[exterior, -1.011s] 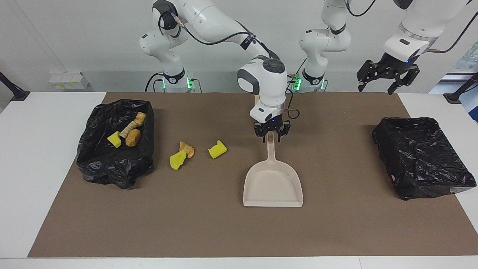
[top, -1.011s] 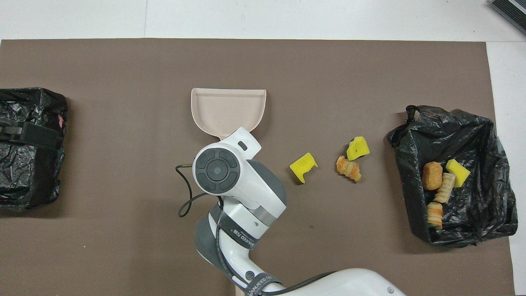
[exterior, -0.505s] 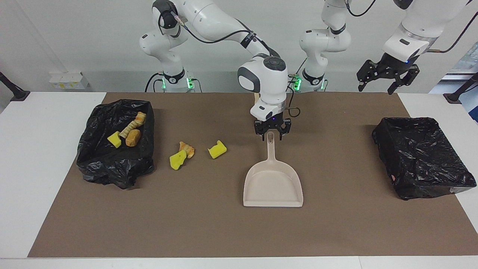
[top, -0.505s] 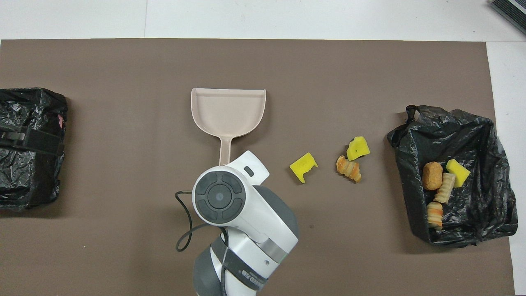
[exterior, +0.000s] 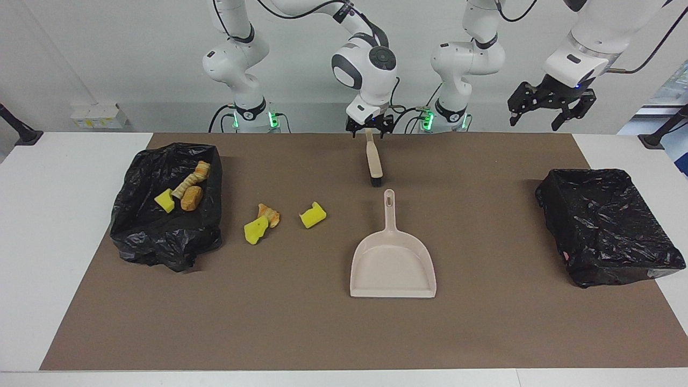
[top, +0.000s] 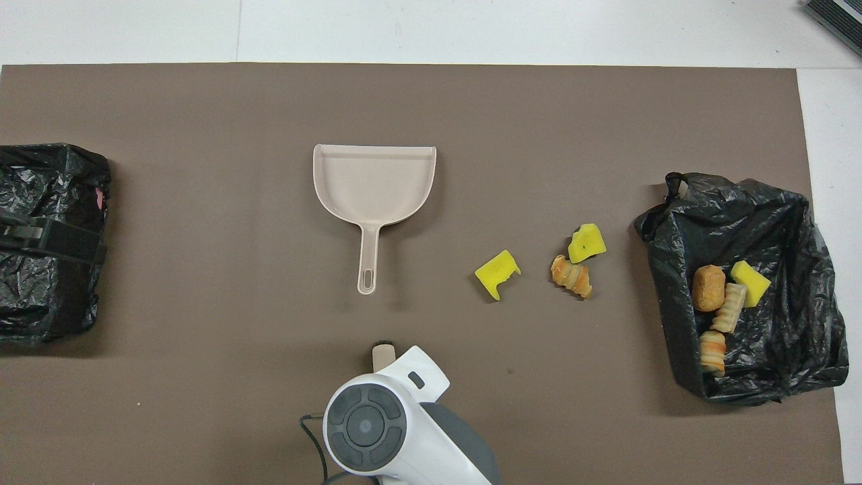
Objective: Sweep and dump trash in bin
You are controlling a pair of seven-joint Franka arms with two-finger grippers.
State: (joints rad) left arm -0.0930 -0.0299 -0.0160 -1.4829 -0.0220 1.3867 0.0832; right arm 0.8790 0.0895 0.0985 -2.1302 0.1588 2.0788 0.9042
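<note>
trash (exterior: 312,215): yellow, tan-orange; dustpan (exterior: 393,266): beige; bin (exterior: 166,236): black; mat (exterior: 484,226): brown

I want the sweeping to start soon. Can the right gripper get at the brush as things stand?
Probably yes. The right gripper is open and right above the brush handle's near end. The brush lies bare on the mat; the dustpan lies clear of it, farther out. The left gripper waits aloft over its own end.

Opposed high views, shared table (exterior: 484,333)

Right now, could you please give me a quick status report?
Right gripper open over beige brush; left gripper open, waiting. Three trash scraps on brown mat. Nothing in the way.
</note>
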